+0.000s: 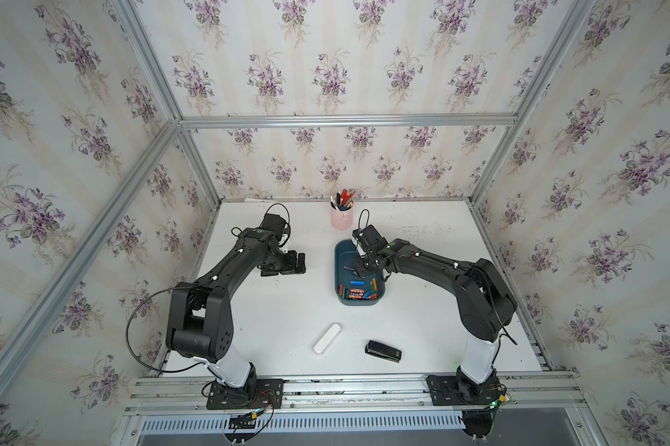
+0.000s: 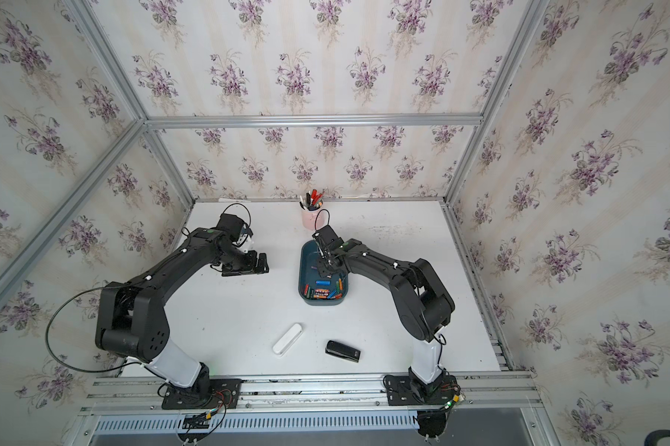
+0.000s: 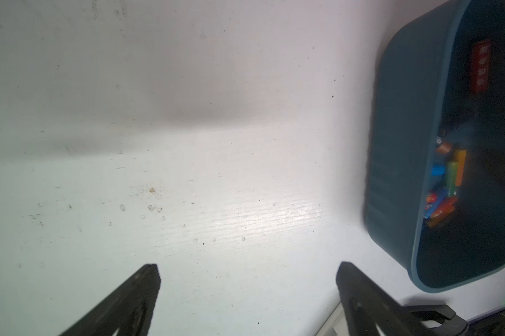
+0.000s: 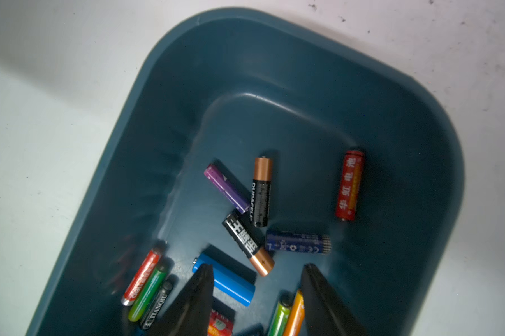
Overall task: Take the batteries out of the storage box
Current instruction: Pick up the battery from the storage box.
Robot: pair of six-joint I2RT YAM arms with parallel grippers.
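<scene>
The storage box [image 1: 358,302] [image 2: 323,301], a dark teal tray, stands right of the table's middle. Several batteries [image 1: 358,289] [image 2: 323,290] lie loose in its near half. My right gripper [image 1: 363,271] [image 2: 324,270] [image 4: 258,267] reaches down into the box, jaws partly apart. In the right wrist view a bright blue battery [image 4: 231,282] lies slantwise between them: one finger overlaps its end, the other stands clear beside an orange battery [image 4: 295,317]. Purple [image 4: 226,189], black-and-copper [image 4: 261,192] and red [image 4: 349,186] batteries lie further along the floor. My left gripper [image 1: 285,265] [image 3: 248,264] hovers open over bare table, left of the box [image 3: 402,131].
A pink pen cup [image 1: 342,218] stands behind the box near the back wall. A white oblong case [image 1: 327,339] and a black flat object [image 1: 383,351] lie on the table near the front edge. Metal frame rails border the table.
</scene>
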